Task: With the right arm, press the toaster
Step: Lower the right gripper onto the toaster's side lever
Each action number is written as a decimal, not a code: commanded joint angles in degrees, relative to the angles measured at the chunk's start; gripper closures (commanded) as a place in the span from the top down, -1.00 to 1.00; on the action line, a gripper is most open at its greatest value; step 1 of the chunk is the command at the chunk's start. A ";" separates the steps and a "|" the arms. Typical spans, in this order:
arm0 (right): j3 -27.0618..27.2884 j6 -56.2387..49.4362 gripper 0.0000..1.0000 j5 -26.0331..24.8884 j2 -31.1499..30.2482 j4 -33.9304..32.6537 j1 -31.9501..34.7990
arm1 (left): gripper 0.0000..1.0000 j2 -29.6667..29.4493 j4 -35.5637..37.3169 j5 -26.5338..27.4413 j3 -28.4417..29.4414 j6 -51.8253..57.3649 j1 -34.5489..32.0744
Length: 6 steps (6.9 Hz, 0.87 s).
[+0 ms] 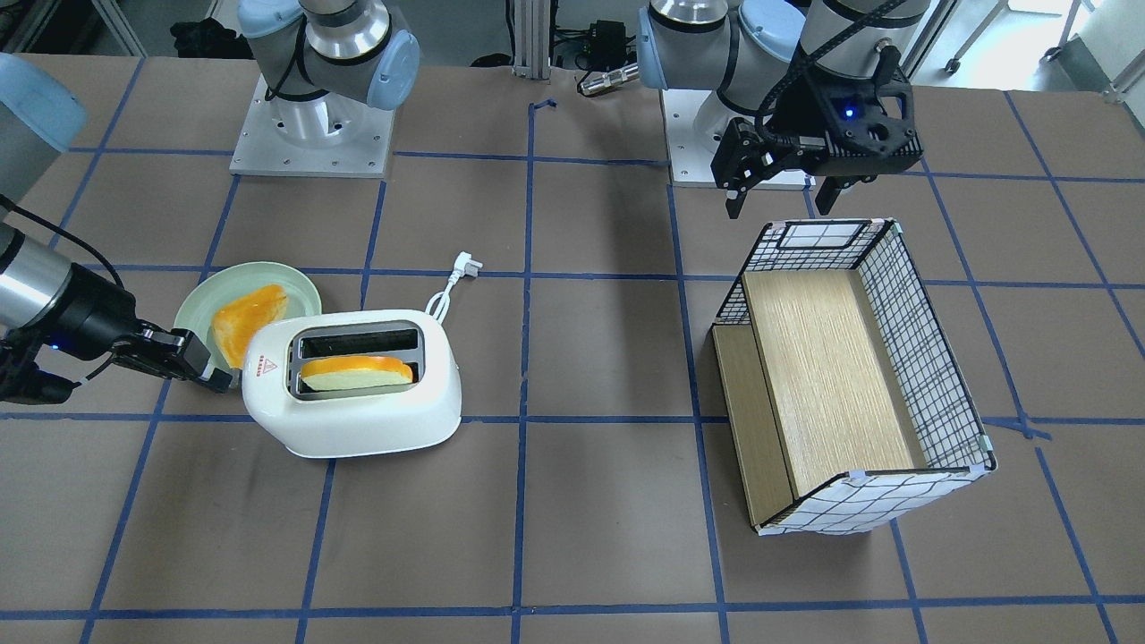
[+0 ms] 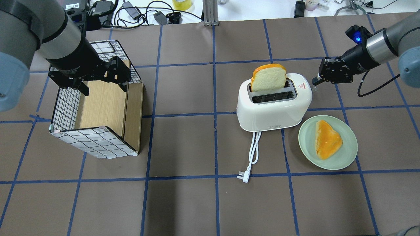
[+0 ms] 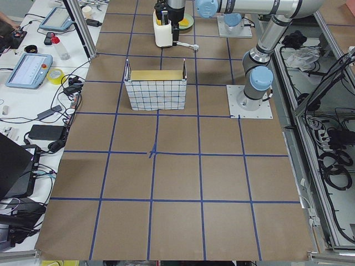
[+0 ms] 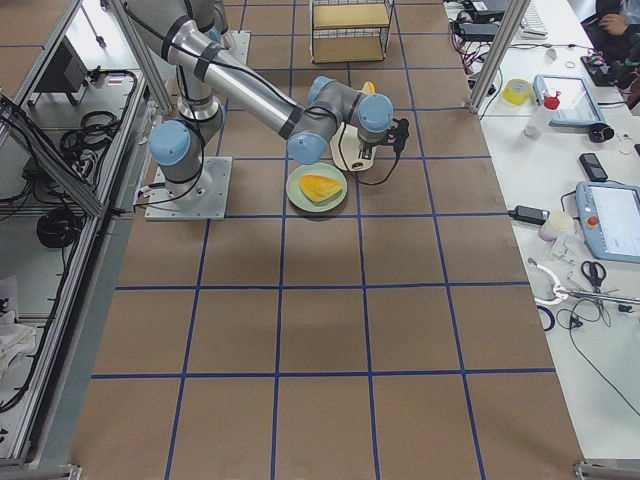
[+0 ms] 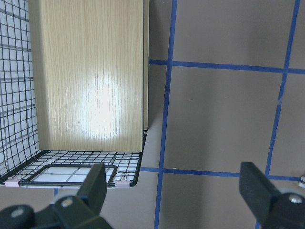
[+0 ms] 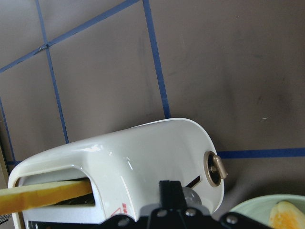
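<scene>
The white toaster [image 2: 272,108] stands right of the table's middle, with a bread slice [image 2: 267,77] standing tall in its far slot. It also shows in the front view [image 1: 358,411] and the right wrist view [image 6: 143,157]. My right gripper [image 2: 314,82] is shut, with its tips at the toaster's right end beside the red triangle sticker [image 2: 299,86]. In the right wrist view the closed fingers [image 6: 170,188] sit below and left of the brass-coloured lever knob [image 6: 193,196]. My left gripper [image 2: 104,88] is open and empty, above the checked box [image 2: 95,141].
A pale green plate [image 2: 305,137] with an orange bread piece [image 2: 326,139] lies just right of the toaster, on its near side. The toaster's white cord and plug [image 2: 252,154] trail toward me. The checked box with its wooden panels stands far left.
</scene>
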 commanded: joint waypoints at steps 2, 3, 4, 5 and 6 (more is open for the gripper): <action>0.52 0.14 -1.00 -0.33 0.91 0.00 0.00 | 1.00 0.00 0.00 0.06 0.00 0.00 0.00; 0.61 0.05 -1.00 -0.42 1.35 -0.09 0.00 | 1.00 0.00 0.00 0.06 0.00 0.00 0.00; 0.61 0.05 -1.00 -0.59 1.96 -0.09 -0.09 | 1.00 0.00 0.00 0.06 0.00 0.00 0.00; 0.61 0.05 -1.00 -0.94 2.31 -0.09 0.00 | 1.00 0.00 0.00 0.06 0.00 0.00 0.00; 0.61 0.05 -1.00 -0.94 2.49 -0.09 0.00 | 1.00 0.00 0.00 0.06 0.00 0.00 0.00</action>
